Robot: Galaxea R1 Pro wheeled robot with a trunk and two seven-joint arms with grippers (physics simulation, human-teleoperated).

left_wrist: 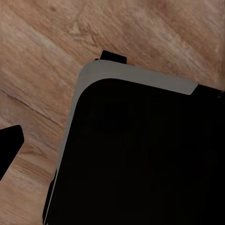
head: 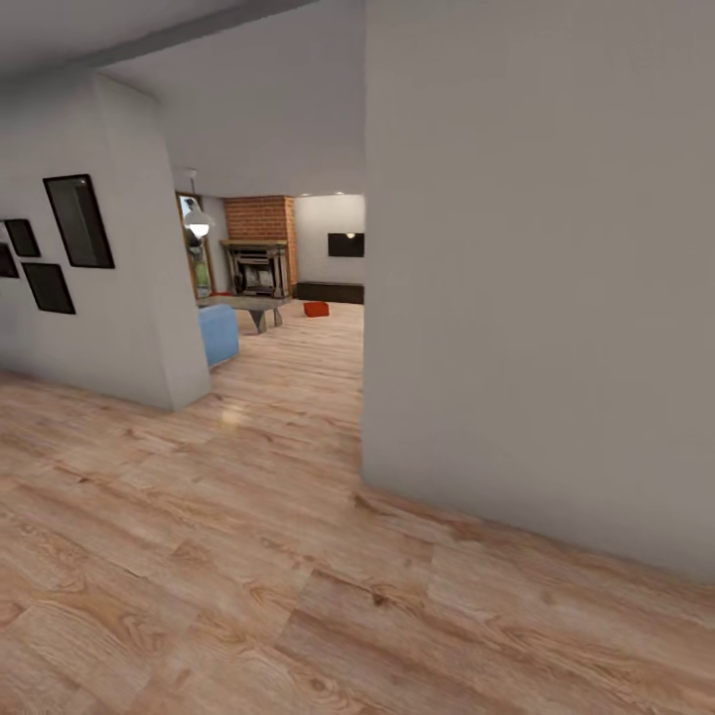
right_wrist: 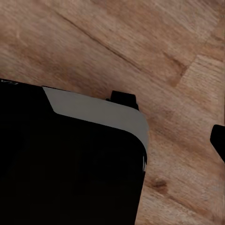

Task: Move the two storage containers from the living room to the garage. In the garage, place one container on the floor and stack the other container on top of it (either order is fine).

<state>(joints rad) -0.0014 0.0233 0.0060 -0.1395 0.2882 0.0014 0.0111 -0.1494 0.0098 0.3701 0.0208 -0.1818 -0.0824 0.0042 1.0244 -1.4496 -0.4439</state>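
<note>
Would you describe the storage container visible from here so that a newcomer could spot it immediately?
Look through the opening between the white walls toward the red-brick fireplace at the far end of the room. On the pale wood floor just right of the grey low table, before the long dark cabinet, sits a small storage container. It is red-orange; the nearby seat is blue.

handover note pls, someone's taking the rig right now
Claws: both wrist views look down on wood floor and the robot's dark base; whether either claw is open or shut can't be told, and nothing shows in them.
Things: one red-orange storage container sits on the living room floor, far ahead past the wall corner, near the brick fireplace. The second isn't spotted.
Done: nothing moved.
Left: drive in, fetch both, stack in the garage.
</note>
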